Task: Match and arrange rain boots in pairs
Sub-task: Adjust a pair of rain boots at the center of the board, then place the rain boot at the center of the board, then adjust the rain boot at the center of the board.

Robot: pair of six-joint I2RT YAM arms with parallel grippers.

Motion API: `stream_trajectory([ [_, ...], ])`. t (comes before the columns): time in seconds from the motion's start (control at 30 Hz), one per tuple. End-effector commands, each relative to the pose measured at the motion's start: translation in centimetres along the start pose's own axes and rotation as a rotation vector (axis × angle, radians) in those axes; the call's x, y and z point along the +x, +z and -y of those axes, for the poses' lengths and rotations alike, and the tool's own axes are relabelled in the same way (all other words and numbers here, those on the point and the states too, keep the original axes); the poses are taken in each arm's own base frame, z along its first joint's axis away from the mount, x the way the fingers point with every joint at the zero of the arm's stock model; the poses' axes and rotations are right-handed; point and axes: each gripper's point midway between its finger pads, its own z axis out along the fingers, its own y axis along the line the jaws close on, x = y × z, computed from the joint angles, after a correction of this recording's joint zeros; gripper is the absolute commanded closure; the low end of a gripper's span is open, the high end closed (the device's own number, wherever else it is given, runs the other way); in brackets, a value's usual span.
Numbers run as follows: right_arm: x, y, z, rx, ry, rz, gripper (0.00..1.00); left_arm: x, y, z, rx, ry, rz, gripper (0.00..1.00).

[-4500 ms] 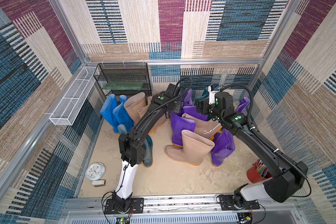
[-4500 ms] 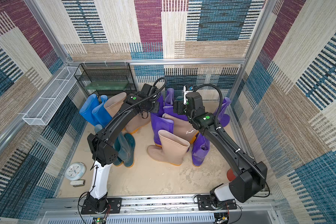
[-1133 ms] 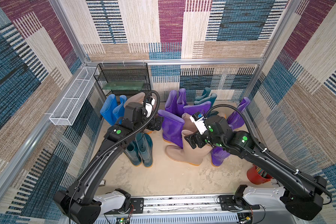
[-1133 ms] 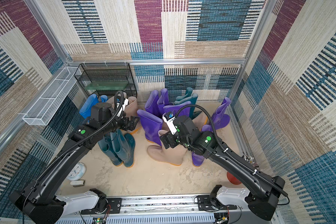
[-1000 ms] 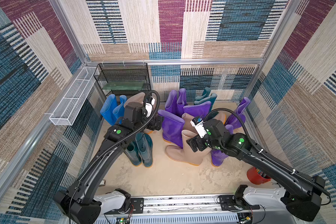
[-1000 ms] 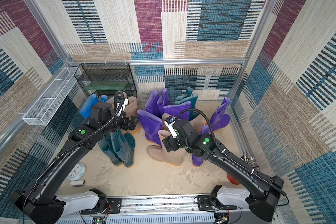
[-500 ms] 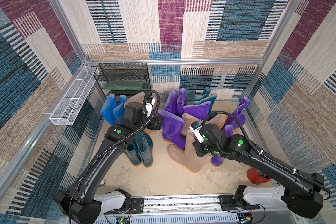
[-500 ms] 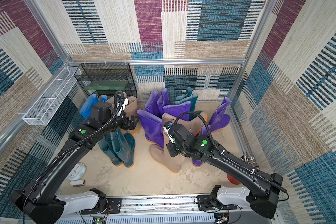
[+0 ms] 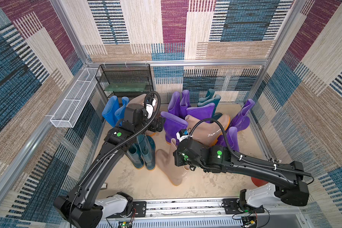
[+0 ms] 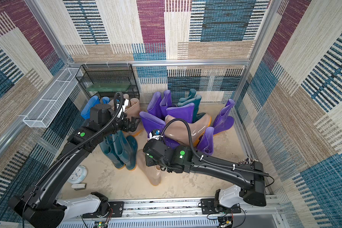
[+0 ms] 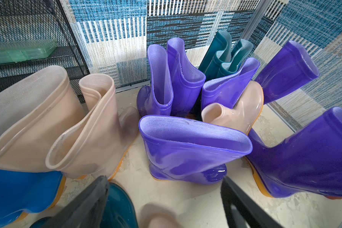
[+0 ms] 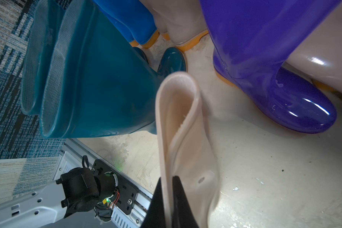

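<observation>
My right gripper [image 12: 169, 199] is shut on the shaft rim of a beige-pink rain boot [image 9: 171, 164], which hangs tilted over the floor beside a standing dark teal pair [image 9: 144, 155]. My left gripper [image 9: 160, 125] is open and empty, hovering between a beige pair [image 11: 67, 128] and a purple boot [image 11: 188, 150]. Its fingers [image 11: 87, 203] frame the purple boot. A bright blue pair [image 9: 115, 110] stands at the back left. Purple boots [image 9: 179, 102], another teal pair [image 9: 209, 100] and a beige boot [image 9: 207, 128] lying on its side crowd the back right.
A black wire rack [image 9: 124, 81] stands in the back left corner and a white wire basket [image 9: 71, 102] hangs on the left wall. A round clock [image 10: 77, 173] and a small white object [image 10: 78, 186] lie front left. A red cup [image 9: 259, 180] sits front right.
My right gripper has pulled the beige boot out of the pile, forward and to the left beside the teal pair, tipping it. The left arm has stayed still over the last second.
</observation>
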Motion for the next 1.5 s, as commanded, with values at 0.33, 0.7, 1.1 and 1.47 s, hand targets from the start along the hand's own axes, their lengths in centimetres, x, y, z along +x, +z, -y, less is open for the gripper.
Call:
stream_trajectory([
  [0.33,1.6,-5.3,2.4,0.047,-0.015,-0.005,1.0,0.1,1.1,1.9,0.122,-0.007,-0.02,0.14],
  [0.7,4.9,-9.3,10.5,0.208,0.088,0.001,0.99,2.7,2.7,3.3,0.22,0.137,-0.133,0.15],
  [1.1,1.1,-9.0,6.0,0.126,-0.056,0.079,0.32,3.6,6.1,1.6,0.133,0.248,-0.134,0.13],
  [1.47,-7.8,-8.2,9.0,0.096,-0.072,0.269,0.14,1.7,8.1,-0.2,0.178,0.211,-0.031,0.29],
])
